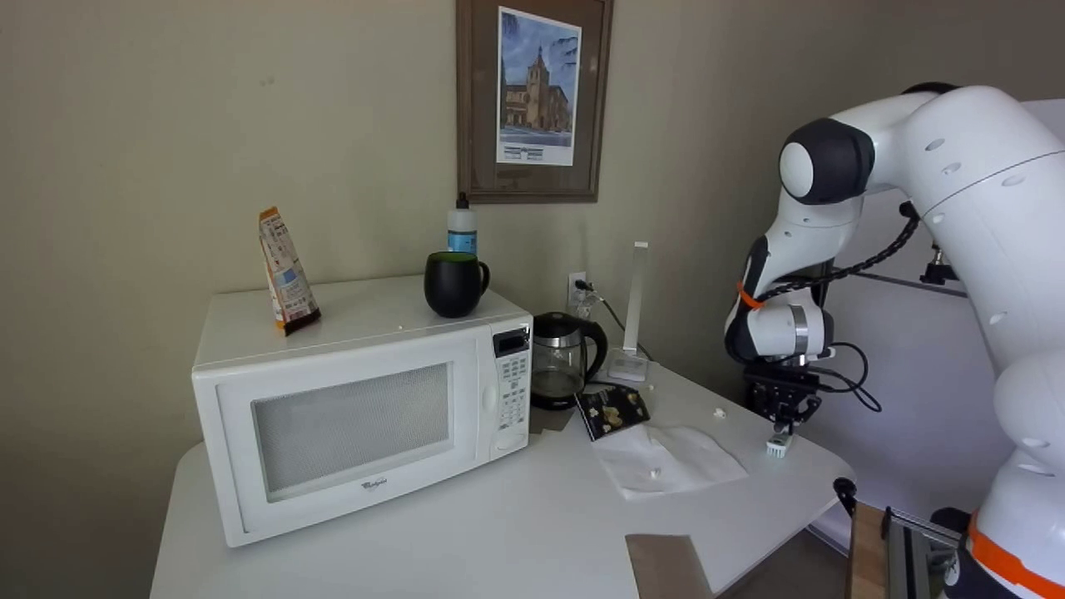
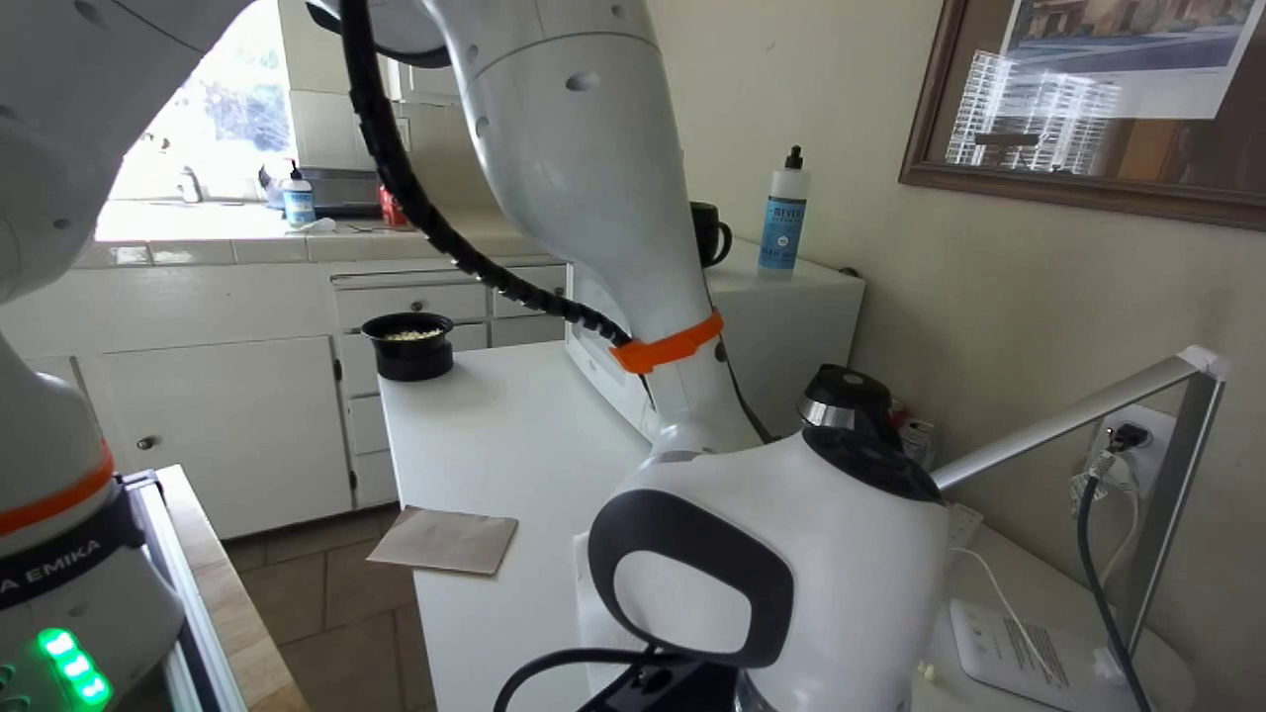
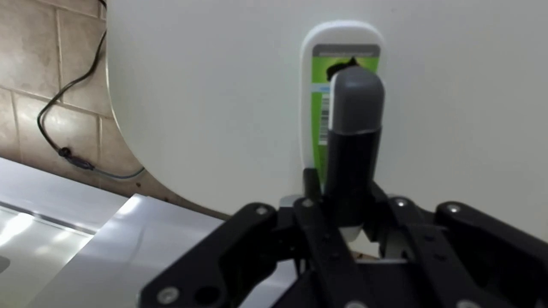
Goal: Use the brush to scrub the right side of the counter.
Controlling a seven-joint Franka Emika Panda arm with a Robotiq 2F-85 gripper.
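Observation:
The brush (image 1: 779, 447) is small and white, with pale bristles facing down, at the right end of the white counter (image 1: 549, 532). In the wrist view the brush (image 3: 357, 98) shows a grey and black handle over a white base with a green label. My gripper (image 1: 784, 426) is shut on the handle; its fingers (image 3: 342, 188) sit on both sides of it. The bristles are at or just above the counter surface; I cannot tell if they touch. The counter's rounded edge (image 3: 205, 107) lies to the left in the wrist view. In an exterior view the brush and gripper are out of frame.
A white microwave (image 1: 358, 433) stands on the counter's left part. A kettle (image 1: 559, 366), a lamp (image 1: 635, 308), a black packet (image 1: 614, 410) and a white napkin (image 1: 666, 457) lie between it and the brush. Brown paper (image 1: 670, 566) overhangs the front edge. Popcorn bits (image 1: 720, 413) are near.

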